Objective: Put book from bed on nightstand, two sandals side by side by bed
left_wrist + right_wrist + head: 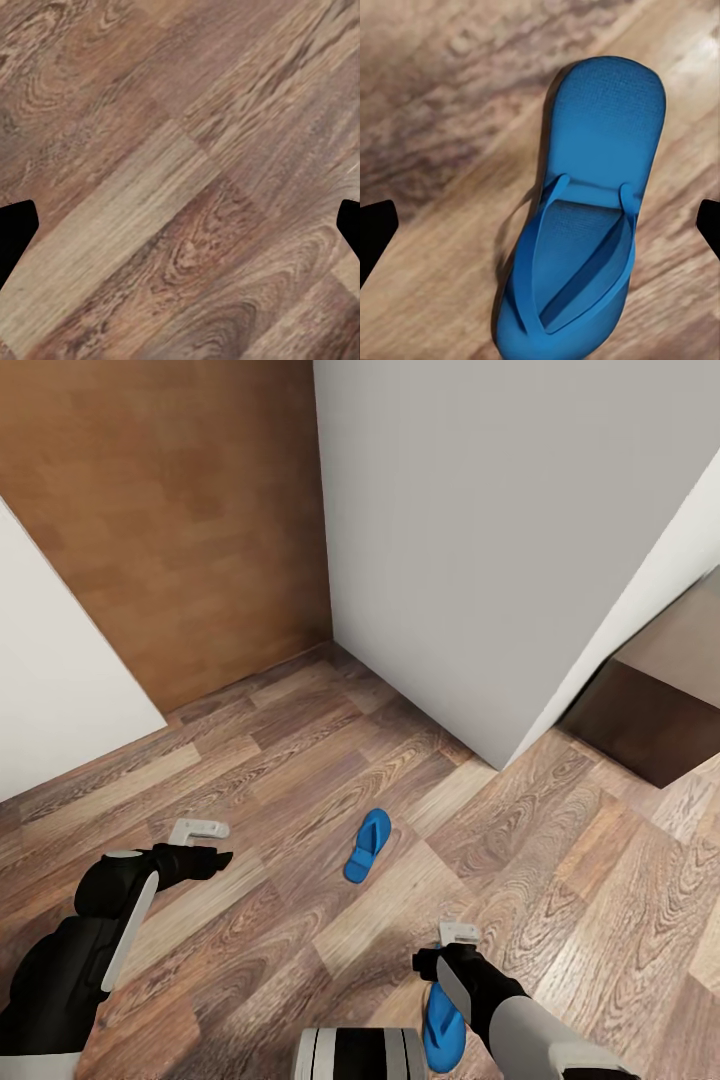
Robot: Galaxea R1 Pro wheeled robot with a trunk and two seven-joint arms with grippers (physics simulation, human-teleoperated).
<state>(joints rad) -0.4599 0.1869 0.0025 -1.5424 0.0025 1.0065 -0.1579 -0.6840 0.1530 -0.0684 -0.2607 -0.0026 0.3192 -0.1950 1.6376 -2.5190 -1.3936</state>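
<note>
Currently hovering: right end effector (452, 952), fingers spread, above one blue sandal (442, 1028) at lower frame; second sandal (367, 845) lying mid-frame on wood floor (560, 860). Left end effector (205, 845) spread, holding nothing.

Two blue sandals on the plank floor (250, 780) — one sandal (367, 845) out in the open, the other sandal (443, 1028) close under the robot's right arm. Two arms, two grippers — the left gripper (200, 840) and the right gripper (455, 945).
</note>
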